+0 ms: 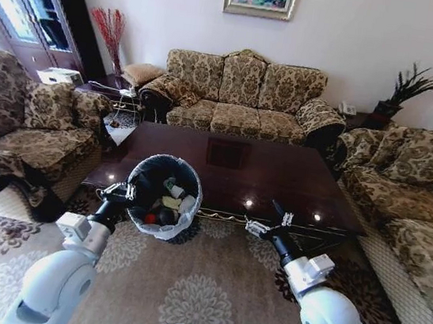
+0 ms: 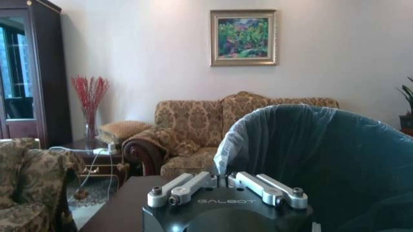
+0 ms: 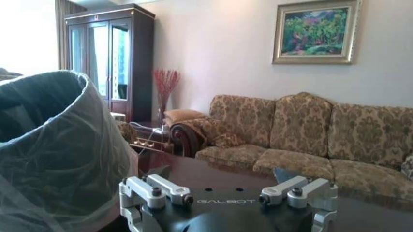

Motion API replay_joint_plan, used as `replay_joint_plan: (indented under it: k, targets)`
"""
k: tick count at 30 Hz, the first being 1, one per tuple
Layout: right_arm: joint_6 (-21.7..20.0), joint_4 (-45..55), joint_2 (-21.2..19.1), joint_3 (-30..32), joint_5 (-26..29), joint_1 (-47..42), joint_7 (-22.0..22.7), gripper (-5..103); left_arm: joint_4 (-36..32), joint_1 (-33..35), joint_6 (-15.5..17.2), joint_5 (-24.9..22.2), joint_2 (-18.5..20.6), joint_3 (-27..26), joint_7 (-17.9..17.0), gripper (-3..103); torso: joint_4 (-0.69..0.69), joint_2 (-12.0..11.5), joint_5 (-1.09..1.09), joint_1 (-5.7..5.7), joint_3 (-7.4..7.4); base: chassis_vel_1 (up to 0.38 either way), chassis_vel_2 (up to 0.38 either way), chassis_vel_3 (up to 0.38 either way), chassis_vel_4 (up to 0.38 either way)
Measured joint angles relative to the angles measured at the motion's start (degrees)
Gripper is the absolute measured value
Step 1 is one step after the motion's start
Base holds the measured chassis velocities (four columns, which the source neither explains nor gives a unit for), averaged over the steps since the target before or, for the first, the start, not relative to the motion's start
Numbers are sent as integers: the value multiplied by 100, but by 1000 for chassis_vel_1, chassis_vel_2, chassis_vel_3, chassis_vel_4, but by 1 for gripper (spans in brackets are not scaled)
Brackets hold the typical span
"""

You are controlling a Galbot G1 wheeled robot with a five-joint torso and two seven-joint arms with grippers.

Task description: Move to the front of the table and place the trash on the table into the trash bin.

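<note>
The trash bin (image 1: 171, 158), black with a whitish bag over its rim, is at the front left edge of the glossy dark table (image 1: 262, 176). Trash (image 1: 167, 203) lies inside it: white crumpled pieces and something red. My left gripper (image 1: 121, 192) is shut on the bin's rim on its left side. In the left wrist view the gripper (image 2: 223, 181) pinches the bag edge of the bin (image 2: 322, 154). My right gripper (image 1: 270, 222) hangs open at the table's front edge, right of the bin. In the right wrist view that gripper (image 3: 226, 198) has its fingers wide apart, with the bin (image 3: 51, 154) beside it.
Patterned sofas ring the table: one behind (image 1: 241, 93), one left (image 1: 30, 121), one right (image 1: 412, 196). A small side table (image 1: 123, 110) with cables stands at the back left. A patterned carpet (image 1: 200, 288) covers the floor in front.
</note>
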Motion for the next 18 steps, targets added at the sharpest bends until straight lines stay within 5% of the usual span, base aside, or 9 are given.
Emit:
replay_joint_plan:
  k: [14, 18]
  targets:
    - [44, 110, 94, 107, -165, -211, -62, 100, -148, 155, -13, 3, 4, -58, -1, 3, -2, 0, 0, -1, 0, 187, 182, -190, -182]
    - [67, 116, 106, 279, -206, -309, -133, 100, -203, 528, -18, -110, 61, -517, 146, 3, 0, 0, 0, 0, 0, 134, 135, -130, -143]
